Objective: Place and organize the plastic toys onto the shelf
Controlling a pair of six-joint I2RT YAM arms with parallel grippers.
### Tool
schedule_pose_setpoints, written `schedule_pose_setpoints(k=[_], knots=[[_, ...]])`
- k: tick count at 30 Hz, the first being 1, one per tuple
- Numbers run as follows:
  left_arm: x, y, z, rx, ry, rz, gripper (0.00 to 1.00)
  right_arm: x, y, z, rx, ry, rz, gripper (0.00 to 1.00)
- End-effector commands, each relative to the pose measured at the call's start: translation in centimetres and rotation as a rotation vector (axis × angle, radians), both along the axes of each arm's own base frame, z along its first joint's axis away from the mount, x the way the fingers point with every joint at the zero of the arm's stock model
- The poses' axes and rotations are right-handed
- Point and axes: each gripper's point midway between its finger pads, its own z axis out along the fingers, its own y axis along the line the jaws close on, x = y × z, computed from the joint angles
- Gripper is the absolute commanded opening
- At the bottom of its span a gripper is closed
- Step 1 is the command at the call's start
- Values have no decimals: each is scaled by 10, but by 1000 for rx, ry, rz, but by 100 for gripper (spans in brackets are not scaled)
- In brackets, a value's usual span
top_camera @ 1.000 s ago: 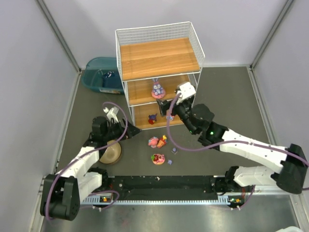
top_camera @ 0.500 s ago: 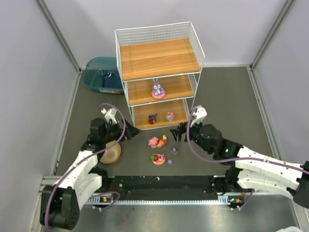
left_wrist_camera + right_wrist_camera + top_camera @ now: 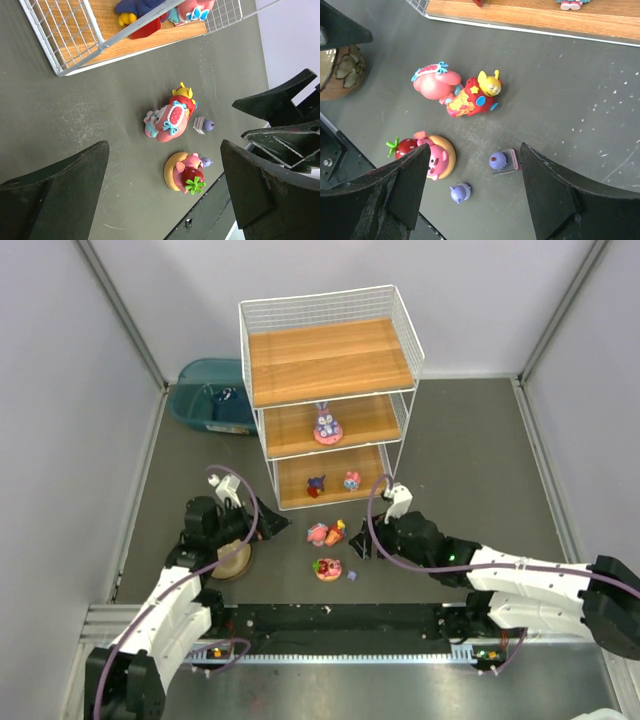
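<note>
The shelf [image 3: 330,390] stands at the back. A purple-eared bunny [image 3: 326,425] stands on its middle tier; a dark blue and red toy [image 3: 316,485] and a small pink toy [image 3: 351,480] sit on the bottom tier. On the floor in front lie a pink figure [image 3: 432,80], a red and yellow toy [image 3: 475,95], a pink strawberry disc [image 3: 432,152] and two tiny purple figures [image 3: 498,160] [image 3: 460,192]. My right gripper [image 3: 475,147] is open and empty, low over the purple figures. My left gripper [image 3: 165,145] is open and empty, left of the floor toys.
A tan round bowl [image 3: 230,560] sits under my left arm. A teal bin [image 3: 205,395] stands left of the shelf. A black rail [image 3: 330,618] runs along the near edge, close to the strawberry disc. Grey walls close in both sides.
My right gripper let go of the small pink toy on the bottom tier, drew back from the shelf and came down over the floor toys. My left arm pulled back slightly.
</note>
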Motion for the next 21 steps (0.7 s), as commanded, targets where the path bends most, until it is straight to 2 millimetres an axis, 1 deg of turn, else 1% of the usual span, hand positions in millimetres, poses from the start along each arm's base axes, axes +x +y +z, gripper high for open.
schedule_pose_setpoints(k=[1,6,8,12,16,21], knots=[[-1,0,-2,0,-6,5,99,-6,9,3,48,8,35,72],[1,0,0,8,-11,3,99,-14,5,-17,-30,25,89,60],[2,0,0,9,-10,4,99,-18,4,-27,-65,44,110,60],[3,1,1,8,-10,8,99,-18,7,-38,-105,58,133,61],[3,1,1,6,-13,8,99,-20,11,-44,-125,70,156,60],[3,0,0,6,-6,7,99,-17,11,-51,-174,69,145,60]])
